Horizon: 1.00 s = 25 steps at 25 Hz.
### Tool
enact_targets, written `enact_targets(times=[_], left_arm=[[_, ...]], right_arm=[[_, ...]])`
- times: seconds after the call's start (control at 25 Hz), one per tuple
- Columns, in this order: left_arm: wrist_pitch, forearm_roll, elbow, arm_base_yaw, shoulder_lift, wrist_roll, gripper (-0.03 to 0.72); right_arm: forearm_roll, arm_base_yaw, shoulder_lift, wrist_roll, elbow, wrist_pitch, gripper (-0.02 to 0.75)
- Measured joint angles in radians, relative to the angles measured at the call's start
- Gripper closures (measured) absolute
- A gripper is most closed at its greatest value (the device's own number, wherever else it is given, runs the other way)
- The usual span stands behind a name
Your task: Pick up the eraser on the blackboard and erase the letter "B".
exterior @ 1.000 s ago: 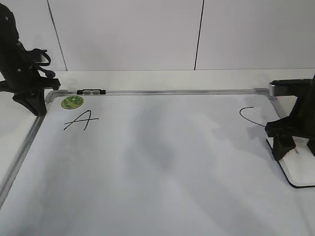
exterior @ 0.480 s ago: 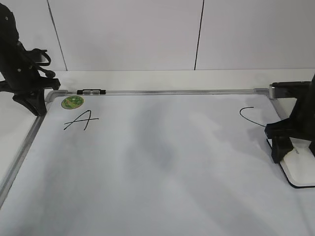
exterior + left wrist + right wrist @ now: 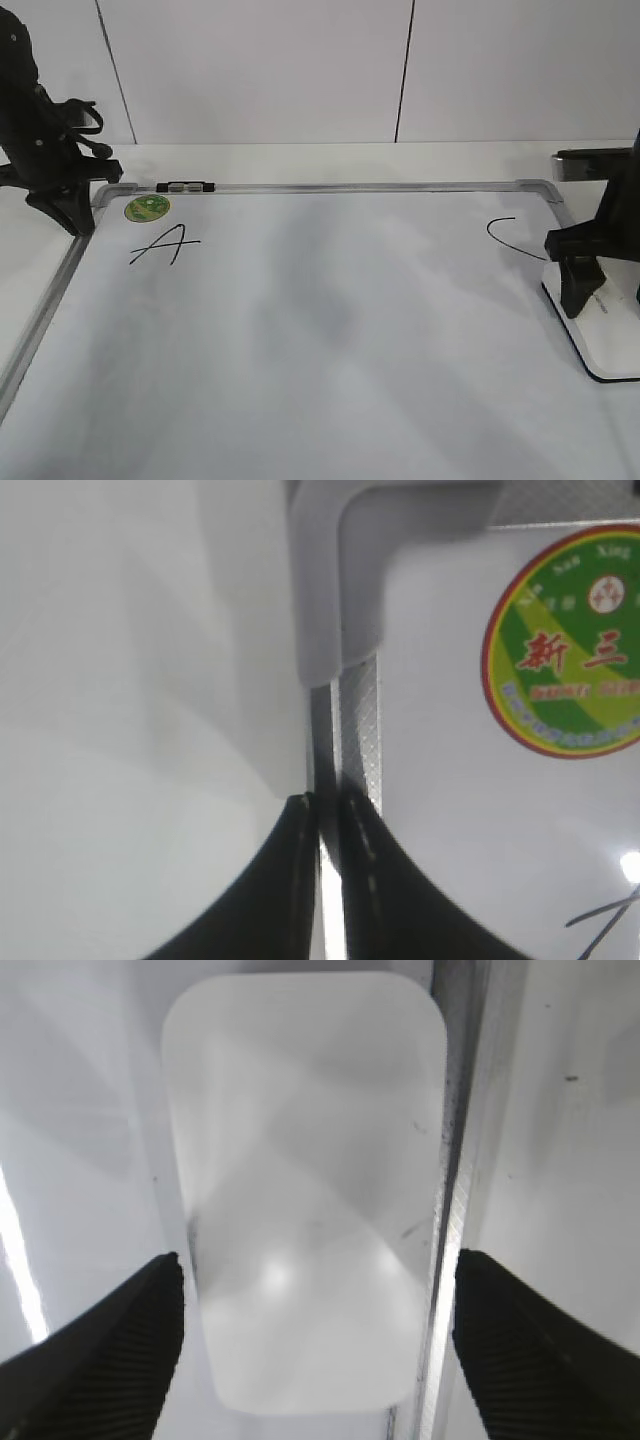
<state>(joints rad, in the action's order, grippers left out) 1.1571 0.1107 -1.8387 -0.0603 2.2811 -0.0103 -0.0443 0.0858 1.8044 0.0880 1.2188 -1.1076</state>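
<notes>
Both pincer fingers (image 3: 110, 1360) straddle eraser (image 3: 305, 1190), apart

A plain white panelled wall (image 3: 260, 70) stands well behind both end effectors. One thin dark vertical seam (image 3: 115, 70) in it rises above and just behind the left gripper (image 3: 70, 215). A second dark seam (image 3: 405, 70) lies far to the inner side of the right gripper (image 3: 580, 295), nearer the middle. A smooth white tabletop (image 3: 350, 160) runs along the wall's foot, beyond both grippers. It also spreads outward past the left gripper's outer side, where the left wrist view shows it bare and softly shaded (image 3: 130, 730). Light is even and diffuse, with faint grey shadows.
</notes>
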Motion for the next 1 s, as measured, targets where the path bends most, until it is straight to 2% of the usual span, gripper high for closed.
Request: enact_targets(times=[0.16,0.36,0.68,0.76,1.0], left_arm=[[0.0,0.0,0.0,0.0,0.0,0.0,0.654],[0.0,0.0,0.0,0.0,0.0,0.0,0.654],[0.0,0.0,0.0,0.0,0.0,-0.002,0.635],[0.004,-0.002,0.0,0.0,0.0,-0.008,0.607],[0.004,-0.02,0.0,0.0,0.0,-0.014,0.461]], right_arm=[[0.0,0.0,0.0,0.0,0.062,-0.083,0.103],[0.0,0.0,0.0,0.002,0.156,-0.098,0.124],[0.115,0.0,-0.052,0.017,0.185,-0.108,0.158],[0.117,0.0,-0.085,0.017,0.185,-0.111,0.159],[0.117,0.0,-0.185,0.019,0.185,-0.115,0.16]])
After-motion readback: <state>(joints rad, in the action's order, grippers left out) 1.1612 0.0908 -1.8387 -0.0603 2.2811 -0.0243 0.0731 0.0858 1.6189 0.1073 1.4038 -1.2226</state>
